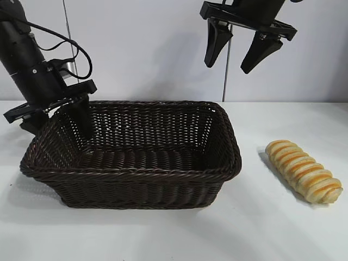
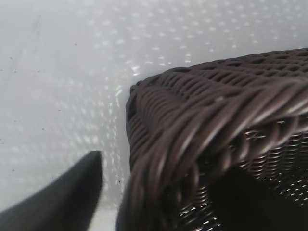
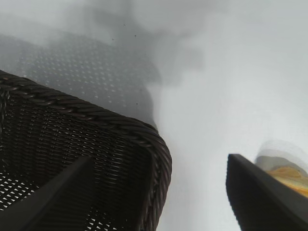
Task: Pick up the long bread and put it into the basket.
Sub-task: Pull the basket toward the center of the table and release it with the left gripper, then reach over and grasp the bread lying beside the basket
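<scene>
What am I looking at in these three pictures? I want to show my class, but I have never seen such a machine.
Two robot arms stand at a white table. One picture faces them from outside; the other two come from cameras on each arm's wrist. On the table sit a dark wicker basket, with nothing in it, and a long bread beside it. The left gripper straddles the basket's far corner rim, one finger inside and one outside. The right gripper hangs open high above the basket's other end. Neither holds anything; the bread lies untouched.
</scene>
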{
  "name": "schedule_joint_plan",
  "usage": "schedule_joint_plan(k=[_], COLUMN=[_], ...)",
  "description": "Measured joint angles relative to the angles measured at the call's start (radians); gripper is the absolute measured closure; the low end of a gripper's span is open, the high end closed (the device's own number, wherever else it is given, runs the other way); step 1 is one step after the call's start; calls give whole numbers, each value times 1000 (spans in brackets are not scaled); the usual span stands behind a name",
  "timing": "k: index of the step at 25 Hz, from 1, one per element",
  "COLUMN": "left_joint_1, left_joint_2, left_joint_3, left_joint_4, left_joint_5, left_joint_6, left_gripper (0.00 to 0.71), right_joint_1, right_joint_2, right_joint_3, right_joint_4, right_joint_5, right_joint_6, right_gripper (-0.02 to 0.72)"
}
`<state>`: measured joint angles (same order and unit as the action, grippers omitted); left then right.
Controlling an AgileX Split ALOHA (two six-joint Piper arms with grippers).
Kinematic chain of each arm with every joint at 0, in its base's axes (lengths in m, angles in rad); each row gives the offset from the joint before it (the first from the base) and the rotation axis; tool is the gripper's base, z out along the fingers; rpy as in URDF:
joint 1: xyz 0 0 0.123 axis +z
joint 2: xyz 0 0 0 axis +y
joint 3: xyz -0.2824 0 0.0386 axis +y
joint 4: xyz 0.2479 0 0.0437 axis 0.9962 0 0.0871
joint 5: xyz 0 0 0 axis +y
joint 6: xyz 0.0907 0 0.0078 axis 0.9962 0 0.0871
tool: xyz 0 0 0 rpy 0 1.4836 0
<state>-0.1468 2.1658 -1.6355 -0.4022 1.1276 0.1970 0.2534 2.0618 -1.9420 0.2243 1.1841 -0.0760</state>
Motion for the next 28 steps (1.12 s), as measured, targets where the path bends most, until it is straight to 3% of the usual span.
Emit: schedule_joint_plan(k=[13,28], left_joint_1=[0,0], left_joint_2=[-224,-253], left_joint_3=[0,0], left_joint_4=[15,-26], left_joint_5=[55,77], left_joint_6=[0,0], left_gripper=[168,168], right_joint_1=[0,0], right_joint_2=[0,0], right_joint_3=[0,0], right_joint_4=[0,0], right_joint_5=[0,1], right_joint_6=[0,0], right_gripper=[155,155])
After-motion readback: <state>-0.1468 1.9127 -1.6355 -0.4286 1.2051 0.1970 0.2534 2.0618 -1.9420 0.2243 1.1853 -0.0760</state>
